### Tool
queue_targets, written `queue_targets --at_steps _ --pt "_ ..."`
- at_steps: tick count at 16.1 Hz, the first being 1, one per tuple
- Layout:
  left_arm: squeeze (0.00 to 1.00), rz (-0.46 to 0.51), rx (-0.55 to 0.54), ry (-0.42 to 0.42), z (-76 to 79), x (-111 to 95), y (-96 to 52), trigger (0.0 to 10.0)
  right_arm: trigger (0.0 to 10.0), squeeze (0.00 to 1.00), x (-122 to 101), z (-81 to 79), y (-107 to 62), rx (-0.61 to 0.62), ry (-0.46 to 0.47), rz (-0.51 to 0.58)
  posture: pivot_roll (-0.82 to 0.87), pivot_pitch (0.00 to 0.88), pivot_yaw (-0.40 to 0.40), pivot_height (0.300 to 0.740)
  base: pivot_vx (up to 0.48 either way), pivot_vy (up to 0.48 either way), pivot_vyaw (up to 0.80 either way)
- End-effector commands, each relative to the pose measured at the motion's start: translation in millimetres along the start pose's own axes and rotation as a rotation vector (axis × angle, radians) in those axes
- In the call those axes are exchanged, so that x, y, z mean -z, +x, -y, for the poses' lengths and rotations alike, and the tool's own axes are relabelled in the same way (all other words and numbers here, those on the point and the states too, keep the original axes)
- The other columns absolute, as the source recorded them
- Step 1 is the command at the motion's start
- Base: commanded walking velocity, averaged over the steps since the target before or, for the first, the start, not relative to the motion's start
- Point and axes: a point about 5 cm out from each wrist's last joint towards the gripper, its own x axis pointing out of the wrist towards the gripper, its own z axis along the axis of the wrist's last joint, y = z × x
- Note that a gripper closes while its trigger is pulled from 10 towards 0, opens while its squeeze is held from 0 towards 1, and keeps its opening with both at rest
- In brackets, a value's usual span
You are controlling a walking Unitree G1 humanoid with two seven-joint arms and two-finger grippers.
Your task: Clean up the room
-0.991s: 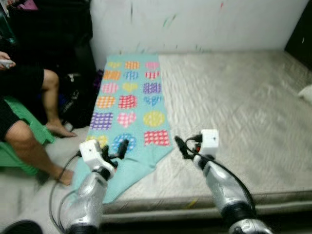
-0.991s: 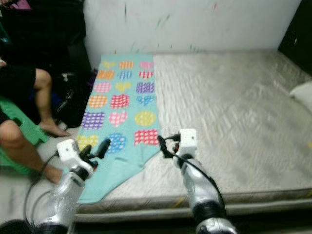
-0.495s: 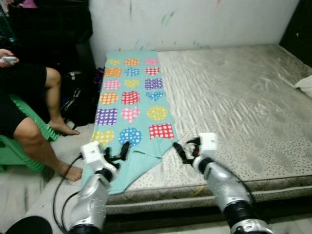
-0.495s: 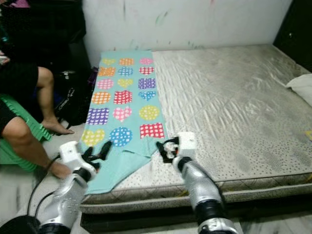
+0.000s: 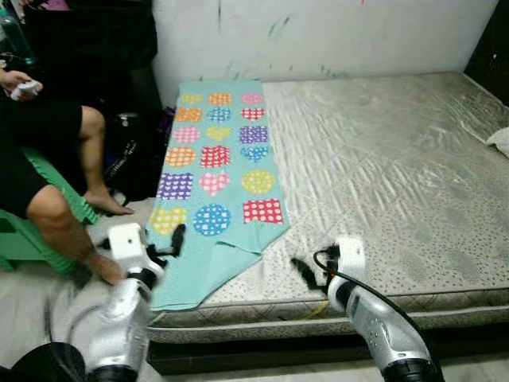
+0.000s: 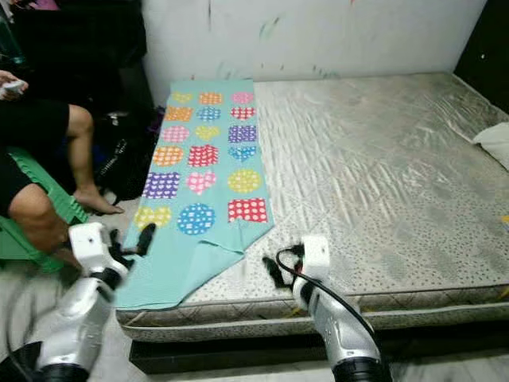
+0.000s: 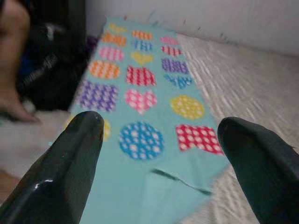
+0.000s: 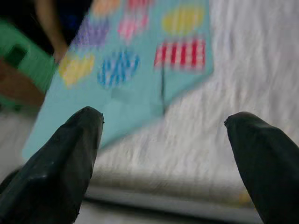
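Bare mattress (image 5: 398,159) filling the frame, blanket (image 5: 215,171) lying flat on its left side; looks soft and light, so grab its near corner. Left gripper (image 7: 161,154) and right gripper (image 8: 163,149) both gaping wide, holding nothing.

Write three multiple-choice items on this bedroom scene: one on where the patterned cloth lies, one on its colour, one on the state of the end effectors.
1. Where does the cloth lie?
A. along the mattress's left side
B. on the pillow
C. on the person's lap

2. What is its ground colour?
A. red
B. teal
C. black

3. How are the left end effector and the right end effector?
A. both open, holding nothing
B. both shut on the cloth
C. one holds a pillow

Key: 1 A, it runs down the mattress beside the person; 2 B, teal with coloured patches; 3 A, both wrist views show spread fingers with nothing between.
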Motion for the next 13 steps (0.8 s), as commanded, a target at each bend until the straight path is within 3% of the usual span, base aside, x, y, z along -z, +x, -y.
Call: queue_targets --at_steps 1,2,5,7,10,13 --pt "0.00 0.039 -0.004 0.086 -0.9 -6.0 3.4 10.0 10.0 0.00 -20.3 -3.4 1.8 0.017 -0.002 0.112 -0.09 0.000 0.045 0.740 0.000 0.000 0.00" --pt "0.00 0.049 -0.022 0.118 -3.2 -8.0 4.2 10.0 10.0 0.00 -28.9 -2.6 2.5 0.047 -0.023 0.178 -0.09 0.000 0.044 0.740 0.000 0.000 0.00" --pt "0.00 0.055 -0.029 0.149 -4.5 -7.0 3.1 10.0 10.0 0.00 -32.1 -6.6 4.7 0.047 -0.066 0.198 -0.08 0.000 0.041 0.740 0.000 0.000 0.00" --pt "0.00 0.064 0.031 0.152 -4.2 -6.8 -4.3 10.0 10.0 0.00 -35.0 -7.4 0.9 0.043 -0.116 0.253 -0.08 0.000 0.039 0.740 0.000 0.000 0.00" --pt "0.00 0.061 0.049 0.134 -15.5 -5.7 -34.4 10.0 10.0 0.00 -39.5 2.9 -17.5 0.099 -0.131 0.318 -0.07 0.000 0.042 0.740 0.000 0.000 0.00" --pt "0.00 0.008 -0.006 0.070 -24.4 8.2 -72.4 10.0 10.0 0.00 -29.5 13.2 -40.0 0.143 -0.144 0.308 -0.07 0.000 0.040 0.740 0.000 0.000 0.00"
